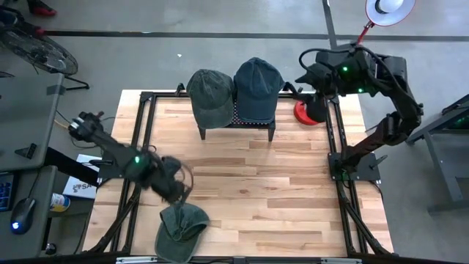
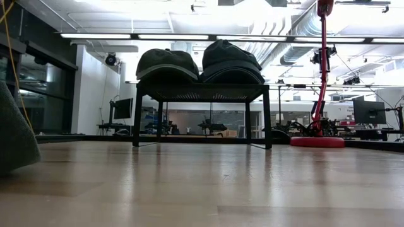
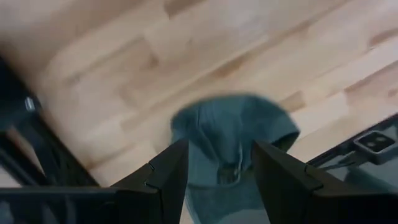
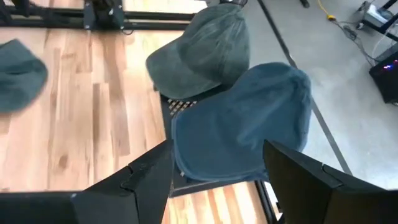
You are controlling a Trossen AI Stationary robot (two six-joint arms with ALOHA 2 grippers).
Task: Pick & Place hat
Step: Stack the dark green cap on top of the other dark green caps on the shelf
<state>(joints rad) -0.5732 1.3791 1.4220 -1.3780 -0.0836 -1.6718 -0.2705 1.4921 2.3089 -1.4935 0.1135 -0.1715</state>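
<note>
Two caps (image 1: 210, 94) (image 1: 257, 86) sit side by side on rack (image 1: 253, 122) at table's (image 1: 278, 191) far edge. Third cap (image 1: 180, 231) lies at near edge, left side. Lamp base (image 1: 306, 111) just right of rack.

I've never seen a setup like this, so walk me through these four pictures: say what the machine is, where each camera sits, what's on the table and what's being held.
It is a robot with two dark arms at a wooden table. One picture looks straight down, one looks level across the tabletop, and two come from cameras on the wrists. A small black rack carries a green cap and a blue cap. A third cap lies at the table's near edge. The left gripper hangs open just above that cap, holding nothing. The right gripper waits open above the rack, empty. A red lamp base stands beside the rack.
</note>
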